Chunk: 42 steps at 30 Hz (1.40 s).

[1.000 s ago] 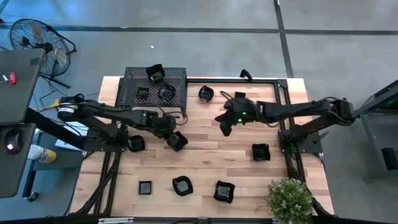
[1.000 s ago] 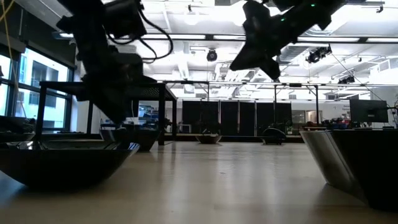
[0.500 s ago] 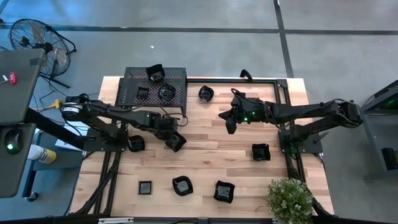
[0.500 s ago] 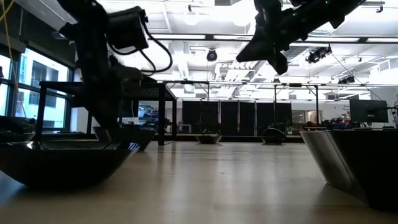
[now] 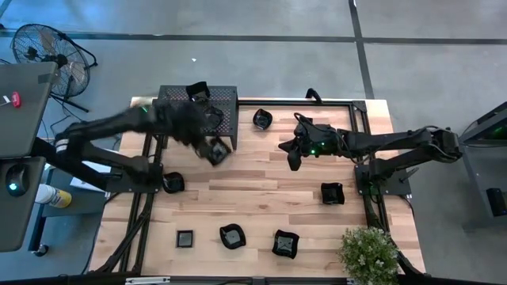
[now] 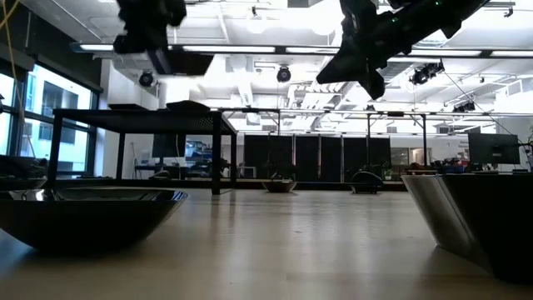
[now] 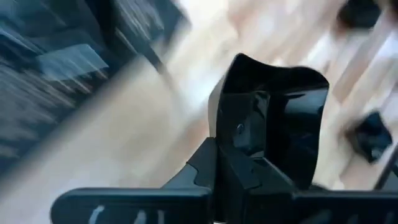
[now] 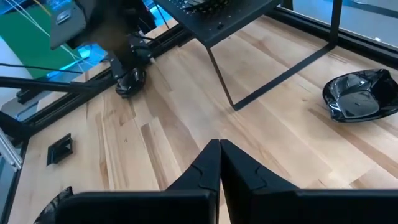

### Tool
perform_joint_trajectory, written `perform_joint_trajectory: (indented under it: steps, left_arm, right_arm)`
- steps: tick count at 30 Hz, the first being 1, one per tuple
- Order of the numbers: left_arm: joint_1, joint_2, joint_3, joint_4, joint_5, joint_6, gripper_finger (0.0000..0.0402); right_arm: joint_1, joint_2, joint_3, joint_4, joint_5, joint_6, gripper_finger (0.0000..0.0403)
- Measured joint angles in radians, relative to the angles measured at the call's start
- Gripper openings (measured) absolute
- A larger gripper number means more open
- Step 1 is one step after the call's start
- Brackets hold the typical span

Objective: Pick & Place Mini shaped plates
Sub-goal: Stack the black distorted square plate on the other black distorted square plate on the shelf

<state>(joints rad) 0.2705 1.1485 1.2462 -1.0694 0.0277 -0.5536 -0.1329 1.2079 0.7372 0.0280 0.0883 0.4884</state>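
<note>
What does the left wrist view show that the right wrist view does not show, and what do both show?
Only the left wrist view shows the glossy black plate clamped in the left gripper. Only the right wrist view shows the shut, empty right gripper, a wavy-edged plate lying on the table, and a small square plate. Both show the wooden table and the black perforated rack.

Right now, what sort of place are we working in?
Likely a robotics lab in an open industrial hall: a wooden worktable on a metal frame, bare concrete floor with a floor fan, and exposed ceiling lights and ducts in the low view.
</note>
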Motion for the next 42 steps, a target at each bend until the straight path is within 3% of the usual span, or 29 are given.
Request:
perform_joint_trajectory:
  steps: [5, 10, 15, 20, 28, 42]
  left_arm:
    - [0.290, 0.030, 0.246, -0.152, 0.018, 0.279, 0.0001]
    - [0.591, 0.153, 0.432, -0.252, 0.123, 0.534, 0.0001]
    - [0.760, 0.311, 0.552, -0.287, 0.216, 0.712, 0.0000]
    - [0.827, 0.419, 0.620, -0.291, 0.232, 0.860, 0.0000]
    - [0.883, 0.492, 0.626, -0.281, 0.207, 1.012, 0.0000]
    - [0.888, 0.573, 0.626, -0.276, 0.207, 1.083, 0.0000]
  right_arm:
    - [0.000, 0.000, 0.000, 0.003, -0.008, -0.014, 0.0004]
    - [0.000, 0.000, 0.000, 0.015, -0.009, -0.026, 0.0002]
    - [0.000, 0.000, 0.000, 0.027, -0.009, -0.055, 0.0005]
    - [0.000, 0.000, 0.000, 0.028, -0.010, -0.071, 0.0002]
    - [0.000, 0.000, 0.000, 0.027, -0.015, -0.087, 0.0002]
    - [0.000, 0.000, 0.000, 0.028, -0.016, -0.105, 0.0006]
